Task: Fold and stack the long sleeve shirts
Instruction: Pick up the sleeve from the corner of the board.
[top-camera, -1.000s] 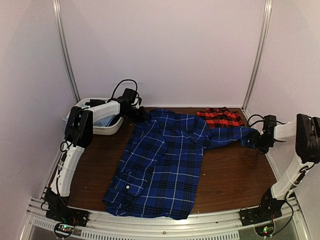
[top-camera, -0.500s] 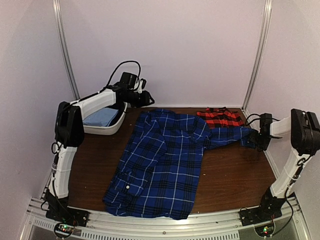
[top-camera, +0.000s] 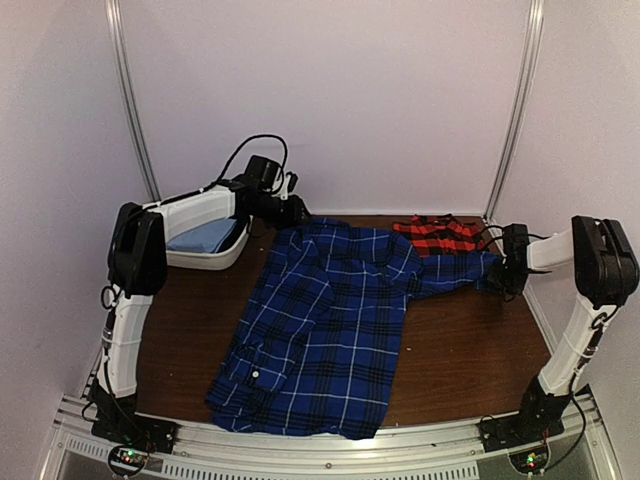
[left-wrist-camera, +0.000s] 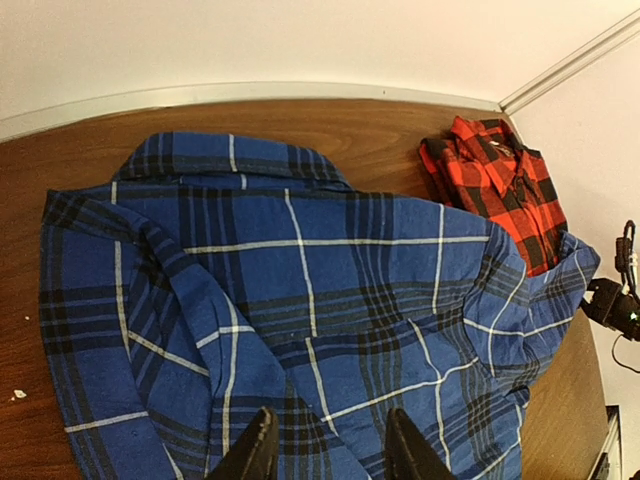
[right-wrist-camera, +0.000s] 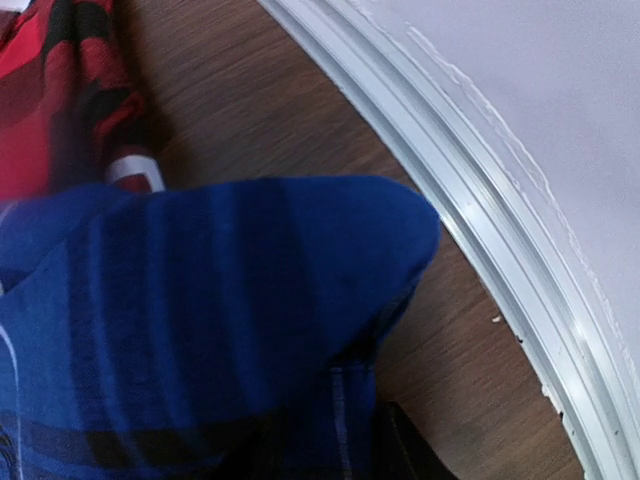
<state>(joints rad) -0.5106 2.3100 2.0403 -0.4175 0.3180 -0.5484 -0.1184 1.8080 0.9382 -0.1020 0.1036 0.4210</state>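
Left gripper (left-wrist-camera: 325, 455): fingers partly open, nothing between them, above blue plaid shirt (top-camera: 320, 320) near its collar. Right gripper (top-camera: 497, 277): pinched on end of that shirt's outstretched sleeve, cloth draped over fingers. White rounded tub (top-camera: 205, 262) at rear left holds light blue cloth (top-camera: 200, 236). Blue shirt spread mid-table, soft and creased, with black bands and thin white lines. Red-and-black check shirt (top-camera: 438, 235) folded at rear right, just beside sleeve. Table (top-camera: 470, 350): brown wood grain.

Wooden table (top-camera: 470, 350), blue plaid shirt (top-camera: 320, 330) spread at centre. Folded red-and-black shirt (top-camera: 440, 235) far right; white tub (top-camera: 215, 258) far left.
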